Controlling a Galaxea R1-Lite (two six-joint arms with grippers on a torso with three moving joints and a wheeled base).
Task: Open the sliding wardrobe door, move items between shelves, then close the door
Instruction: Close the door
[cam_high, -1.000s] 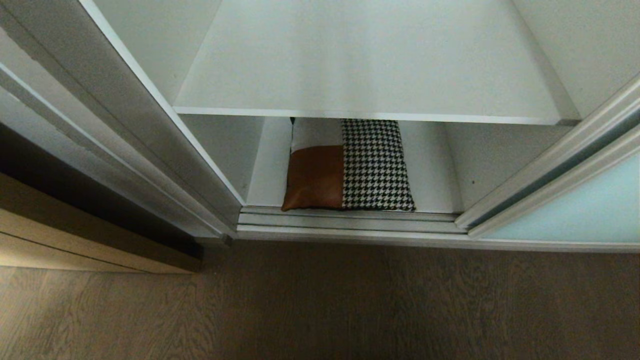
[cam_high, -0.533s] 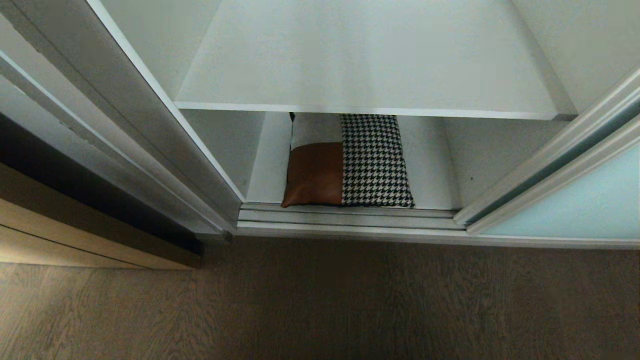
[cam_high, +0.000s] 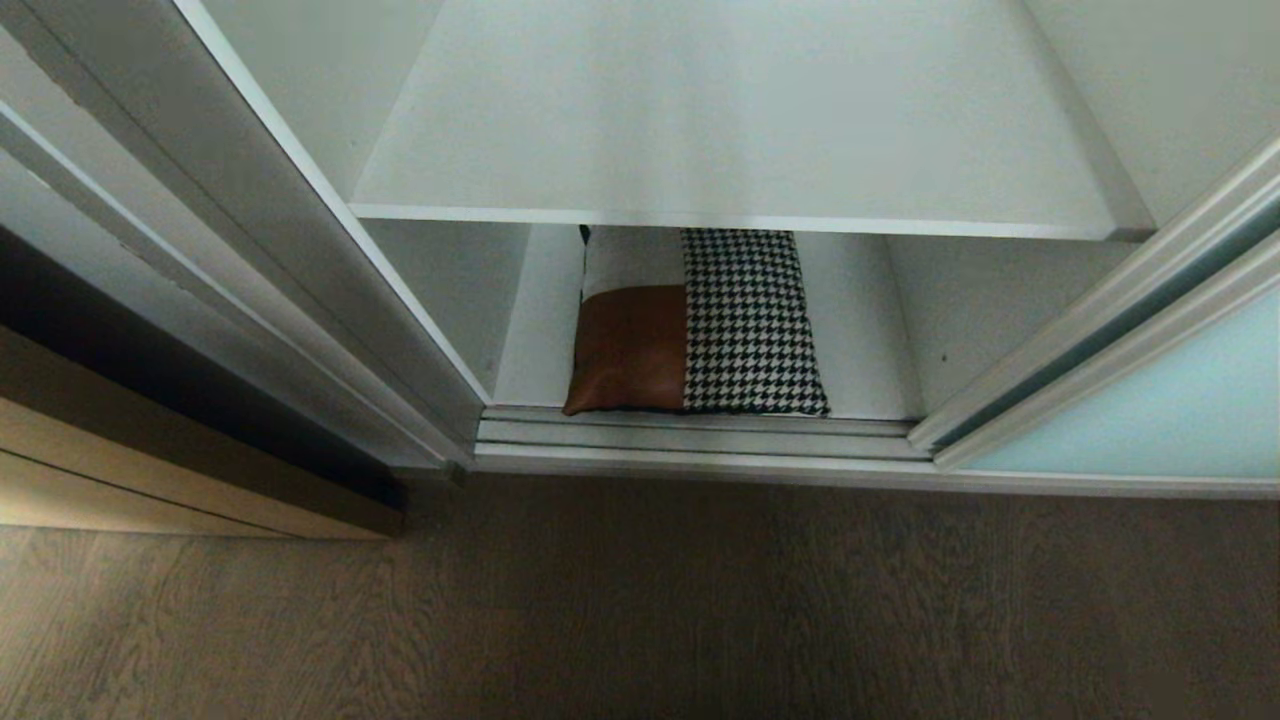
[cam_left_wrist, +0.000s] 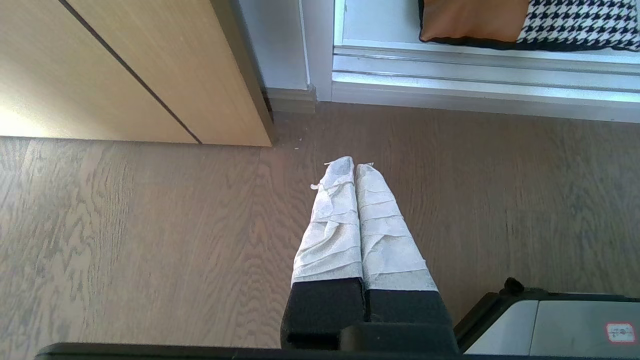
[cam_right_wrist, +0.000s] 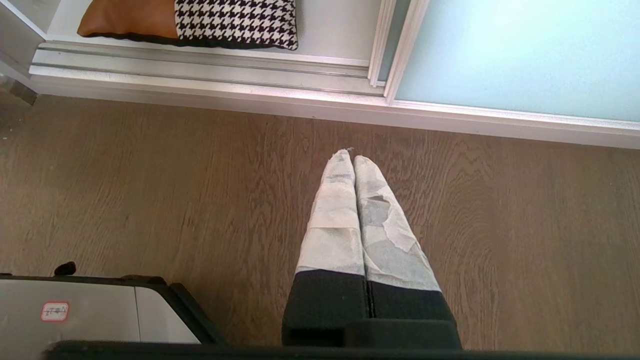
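item: soft rust-orange, white and houndstooth fabric cushion (cam_high: 695, 325) on bottom shelf | likely light, floppy; pinch front edge | both grippers' jaws pressed together, empty

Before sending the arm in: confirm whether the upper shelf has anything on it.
No. The upper shelf is bare; the cushion lies below it.

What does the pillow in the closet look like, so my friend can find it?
Look into the open wardrobe, under the wide white shelf, down on the bottom board just behind the silver door track. The cushion lies flat there, alone: half black-and-white houndstooth check, half brown leather-like patch with a pale grey patch behind it.
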